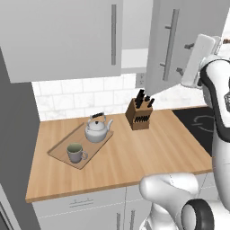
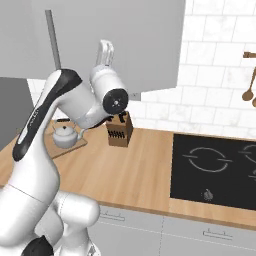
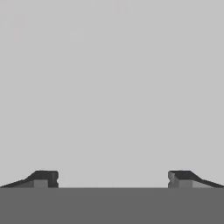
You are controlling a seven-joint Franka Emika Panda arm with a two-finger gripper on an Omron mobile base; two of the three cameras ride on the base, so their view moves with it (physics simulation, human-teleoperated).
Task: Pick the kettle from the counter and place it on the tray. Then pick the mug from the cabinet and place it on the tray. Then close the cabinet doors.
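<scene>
On the bench (image 1: 134, 152), at nine o'clock from the knife block (image 1: 138, 115), kettle (image 1: 97, 129) and mug (image 1: 76, 153) stand on the tray (image 1: 58, 150). Jaws (image 3: 112, 178) wide apart, empty, against a cabinet door (image 1: 179, 40) standing ajar.

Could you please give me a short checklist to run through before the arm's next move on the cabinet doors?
1. kettle on the tray: ok.
2. mug on the tray, upright: ok.
3. gripper open, nothing held: ok.
4. left cabinet door shut: ok.
5. right cabinet door shut: not ok, it stands swung out.
6. Gripper touching the right door panel: cannot tell; the hand view faces a plain grey surface.
</scene>
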